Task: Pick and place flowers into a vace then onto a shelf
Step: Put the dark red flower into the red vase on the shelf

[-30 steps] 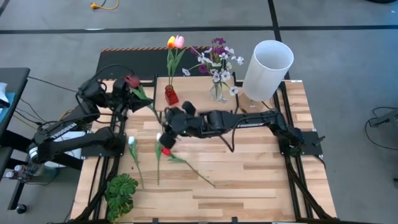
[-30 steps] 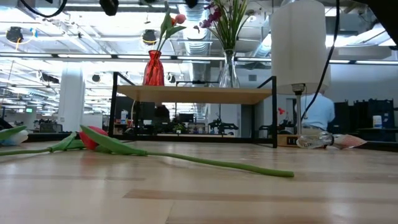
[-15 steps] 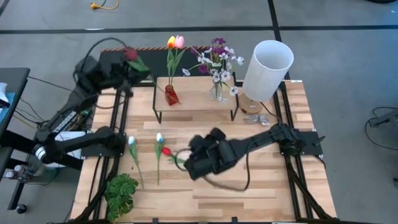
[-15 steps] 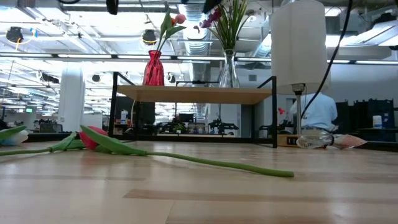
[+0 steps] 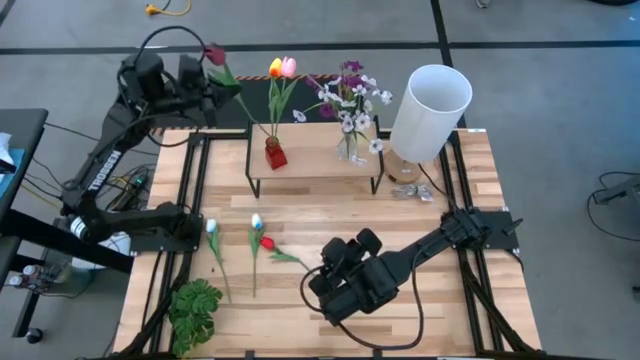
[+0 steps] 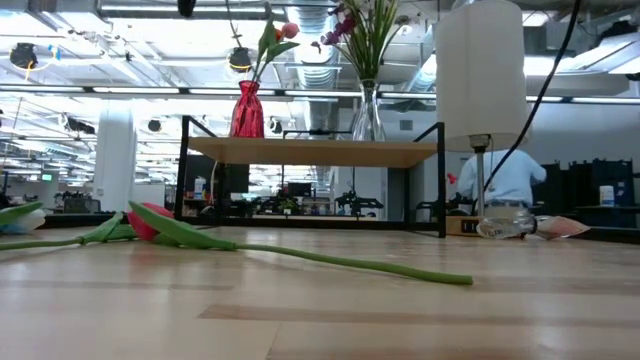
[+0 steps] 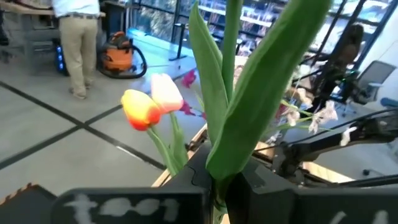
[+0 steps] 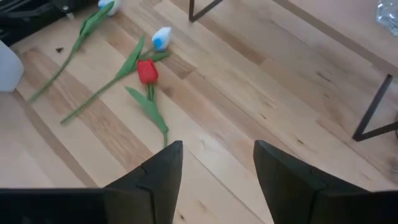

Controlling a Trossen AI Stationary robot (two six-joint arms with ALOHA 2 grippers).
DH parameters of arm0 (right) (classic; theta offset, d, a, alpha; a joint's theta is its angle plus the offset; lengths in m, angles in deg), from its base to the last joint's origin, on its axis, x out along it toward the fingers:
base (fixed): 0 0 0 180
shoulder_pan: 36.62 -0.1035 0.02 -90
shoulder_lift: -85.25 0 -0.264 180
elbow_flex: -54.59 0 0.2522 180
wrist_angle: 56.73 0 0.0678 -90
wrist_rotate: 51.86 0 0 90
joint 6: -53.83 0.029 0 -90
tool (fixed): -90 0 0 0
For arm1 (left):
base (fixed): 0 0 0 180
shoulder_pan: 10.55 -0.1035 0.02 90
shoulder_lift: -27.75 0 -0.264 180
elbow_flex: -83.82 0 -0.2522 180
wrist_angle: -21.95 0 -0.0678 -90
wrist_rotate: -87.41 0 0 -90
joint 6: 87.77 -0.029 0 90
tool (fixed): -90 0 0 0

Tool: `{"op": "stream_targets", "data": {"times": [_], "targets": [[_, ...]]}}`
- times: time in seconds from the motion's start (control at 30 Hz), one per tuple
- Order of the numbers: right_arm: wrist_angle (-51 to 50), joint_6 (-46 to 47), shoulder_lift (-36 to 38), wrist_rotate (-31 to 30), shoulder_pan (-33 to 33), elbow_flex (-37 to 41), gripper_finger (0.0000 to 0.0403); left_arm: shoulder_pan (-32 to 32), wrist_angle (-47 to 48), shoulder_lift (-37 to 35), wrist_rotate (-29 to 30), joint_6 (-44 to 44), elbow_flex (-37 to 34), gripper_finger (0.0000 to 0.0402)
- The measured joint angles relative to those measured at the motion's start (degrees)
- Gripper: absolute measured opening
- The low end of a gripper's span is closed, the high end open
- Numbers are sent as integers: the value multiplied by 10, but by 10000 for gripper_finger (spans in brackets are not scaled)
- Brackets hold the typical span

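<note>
Left gripper: raised at the far left corner, clenched on the stem of the maroon tulip; in its wrist view leaf and stem rise straight out of the closed fingers.
Right gripper: fingers spread, nothing between them; hovering over bare table, near side.
Red vase: on the shelf, just right of and nearer than the left gripper; already holds the orange tulip and pink tulip.
Glass vase: on the shelf further right, holding the purple bunch.
Loose flowers: red tulip just left of the right gripper; two white tulips beyond it, all flat on the table.
Step (judged): carrying maroon tulip to a vase.
Method (judged): swing stem tip over the vase mouth, keep stem near upright, lower slowly, release only once the stem end is well inside; steer clear of the two blooms already there, narrow neck may tip.
Right arm (judged): red tulip next; approach along the stem, grasp below the bloom.
Hidden: lower stem end of maroon tulip not traceable from above.
Unclear: which vase is intended.
Low view: neither gripper visible; flower tops cut by the frame.
Lamp: stands just right of the shelf.
</note>
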Motion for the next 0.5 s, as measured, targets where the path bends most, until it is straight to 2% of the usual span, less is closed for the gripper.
{"op": "stream_targets", "data": {"times": [0.17,0.5], "targets": [[2,0,0,3,1,0,178,1,35,9,23,-21,19,0],[3,0,0,2,1,0,173,1,22,-1,30,-14,20,0]]}}
